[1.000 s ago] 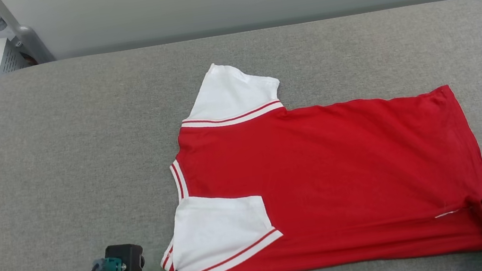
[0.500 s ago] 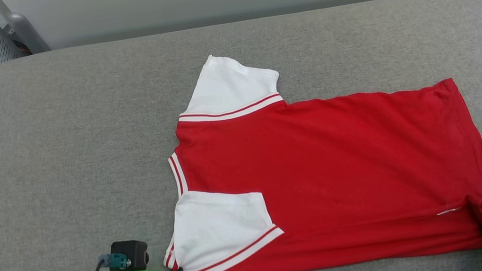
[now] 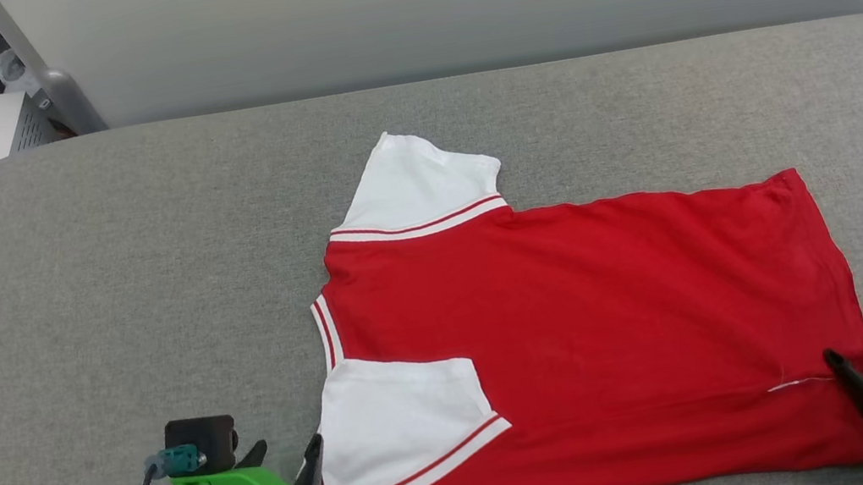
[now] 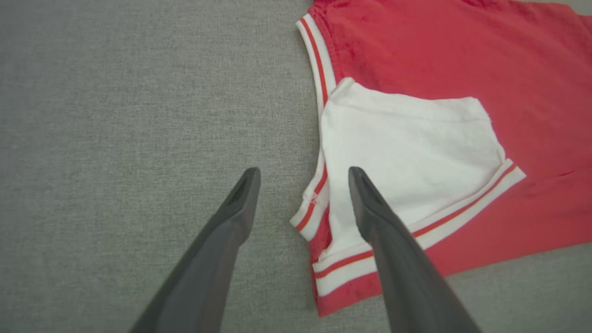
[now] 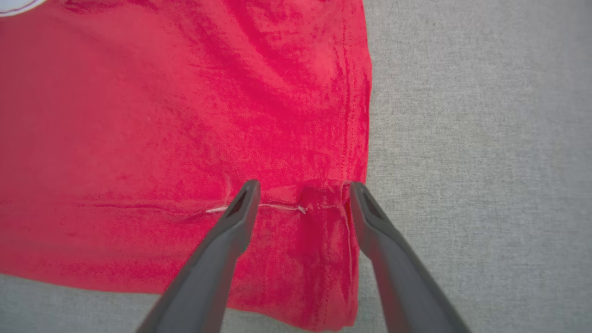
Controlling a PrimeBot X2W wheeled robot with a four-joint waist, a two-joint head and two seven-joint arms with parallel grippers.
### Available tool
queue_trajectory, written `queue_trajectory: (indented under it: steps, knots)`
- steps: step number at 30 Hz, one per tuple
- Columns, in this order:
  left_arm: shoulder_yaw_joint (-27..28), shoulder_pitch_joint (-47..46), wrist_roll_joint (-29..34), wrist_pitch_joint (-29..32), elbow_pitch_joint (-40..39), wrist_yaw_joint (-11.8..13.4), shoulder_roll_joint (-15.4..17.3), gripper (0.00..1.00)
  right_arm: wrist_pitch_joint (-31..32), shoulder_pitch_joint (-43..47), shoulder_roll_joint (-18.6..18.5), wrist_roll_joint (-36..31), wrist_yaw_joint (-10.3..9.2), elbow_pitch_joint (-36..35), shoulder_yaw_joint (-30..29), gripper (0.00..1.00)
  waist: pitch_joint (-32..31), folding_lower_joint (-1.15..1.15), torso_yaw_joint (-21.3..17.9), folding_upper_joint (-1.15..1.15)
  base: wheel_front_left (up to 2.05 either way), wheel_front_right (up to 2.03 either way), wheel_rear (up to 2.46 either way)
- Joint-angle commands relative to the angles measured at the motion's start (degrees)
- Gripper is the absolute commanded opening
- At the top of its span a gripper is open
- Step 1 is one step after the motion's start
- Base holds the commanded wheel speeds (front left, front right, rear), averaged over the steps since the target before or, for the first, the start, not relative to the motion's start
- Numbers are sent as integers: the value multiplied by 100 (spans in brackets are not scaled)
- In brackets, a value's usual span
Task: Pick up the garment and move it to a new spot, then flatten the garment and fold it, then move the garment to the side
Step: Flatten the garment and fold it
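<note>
Standing open and holding nothing, the left gripper [image 3: 289,448] is at 7 o'clock of the head view. One finger is over the folded white sleeve [image 3: 402,418], the other over the grey padded surface [image 3: 104,283]. The right gripper [image 3: 859,354], at 4 o'clock, is also released, with its fingers on both sides of the garment's [image 3: 596,312] hem corner. The garment lies flat, plain red face up, from the centre toward 3 o'clock. Its second sleeve [image 3: 422,180] points to 12 o'clock.

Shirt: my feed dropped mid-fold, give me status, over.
Left gripper open at the folded sleeve. Right gripper open over the hem corner. Shirt flat on grey cushion, near edge folded over, plain red up. Nothing in the way.
</note>
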Motion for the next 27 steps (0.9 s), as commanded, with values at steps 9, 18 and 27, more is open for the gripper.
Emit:
queue_trajectory:
  steps: [9,18,27]
  knots:
    - [237,-71,623,-1692,-300,-194,-94,100,-1759,71,297,211,-8,-788,-134,100,-130,0,-69,0,0,0,0]
    - [1147,150,1684,-2171,-573,-680,-784,100,-3452,284,627,110,-8,-715,37,100,-39,0,-95,0,0,0,0]
    - [2126,648,2832,-2174,-565,-1557,-1611,100,-4362,112,808,-116,-8,-335,236,100,120,0,-284,0,0,0,0]
